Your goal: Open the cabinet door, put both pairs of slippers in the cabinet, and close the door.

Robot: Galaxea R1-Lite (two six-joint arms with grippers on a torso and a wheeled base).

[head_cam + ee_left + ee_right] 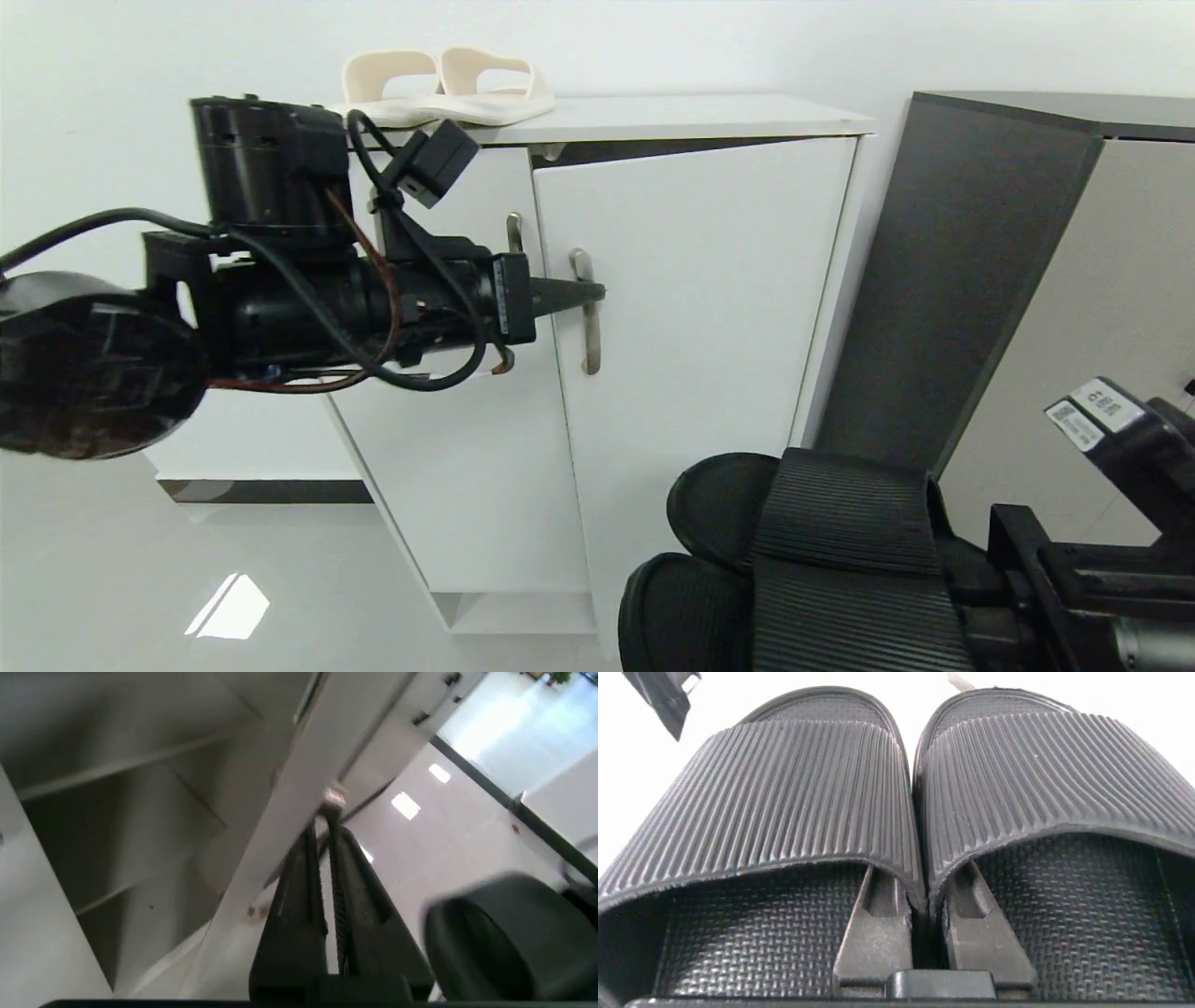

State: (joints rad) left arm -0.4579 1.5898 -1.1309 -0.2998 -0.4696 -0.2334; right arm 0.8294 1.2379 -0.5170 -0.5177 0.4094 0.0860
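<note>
**Door-opening stage.** The left pincer [583,291] is narrowed onto the door handle [590,345] of the cabinet door [709,327], and the bar is judged to be clamped between its fingers; a second handle [513,233] is seen just beside the pincer, on the neighbouring door. In the left wrist view, shelves [112,831] of the interior are seen beyond the fingers, so the door is judged to be partly ajar. The cream slippers [448,89] are set on the cabinet top [709,112], above and behind the left pincer and apart from it. The black slippers [822,551] are held by the right pincer [920,905]; one finger is lodged inside each slipper, and the two adjoining inner walls are pinched together between them.

**Progress, as judged:**
- Done: the handle is grasped and one pair is in hand.
- Left: the door is to be swung wide, both pairs are to be placed inside, and the door is to be closed.
</note>
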